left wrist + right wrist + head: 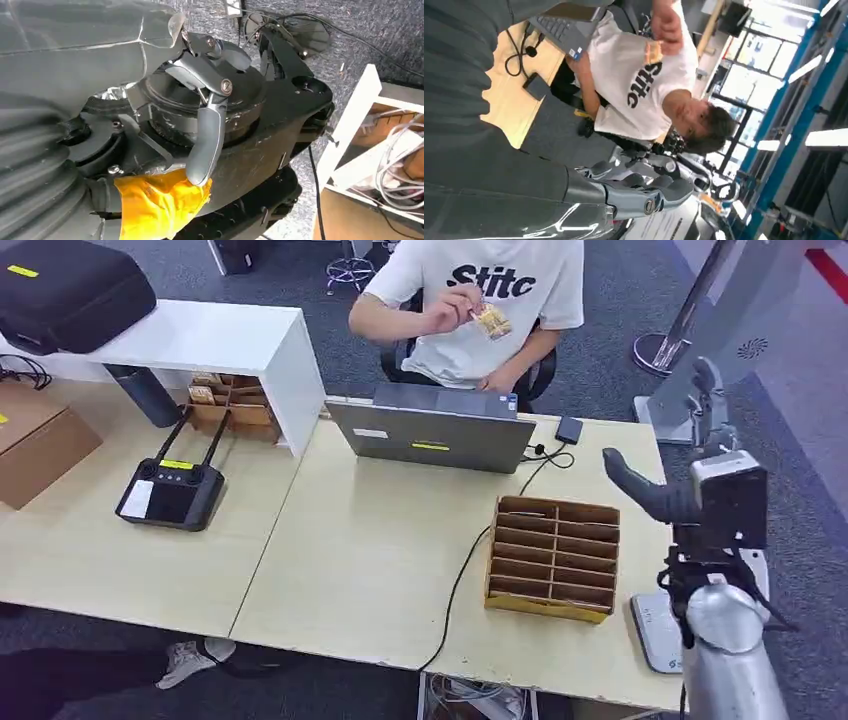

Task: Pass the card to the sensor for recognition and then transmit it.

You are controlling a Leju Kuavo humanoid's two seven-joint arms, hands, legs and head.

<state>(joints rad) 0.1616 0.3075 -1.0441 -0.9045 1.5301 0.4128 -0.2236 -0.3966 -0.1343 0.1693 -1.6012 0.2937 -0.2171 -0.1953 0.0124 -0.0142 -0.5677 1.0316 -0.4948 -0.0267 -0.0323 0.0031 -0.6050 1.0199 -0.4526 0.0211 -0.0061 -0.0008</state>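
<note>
A person in a white T-shirt sits behind the table and holds the small tan card (491,321) in a raised hand. The right wrist view shows the card (653,51) in that same hand. My right hand (700,440) is lifted above the table's right end, its thumb pointing left and its fingers apart, with nothing in it. Its fingers (644,186) are extended and bare in the right wrist view. A white flat sensor (655,632) lies at the table's right front corner, partly behind my right forearm. My left hand (205,100) hangs low and holds nothing.
A wooden slotted box (553,558) stands left of the sensor. A grey laptop (430,430) sits at the back middle, with a black cable (462,575) running to the front edge. A black controller (170,490) lies at the left, by a white shelf (215,340).
</note>
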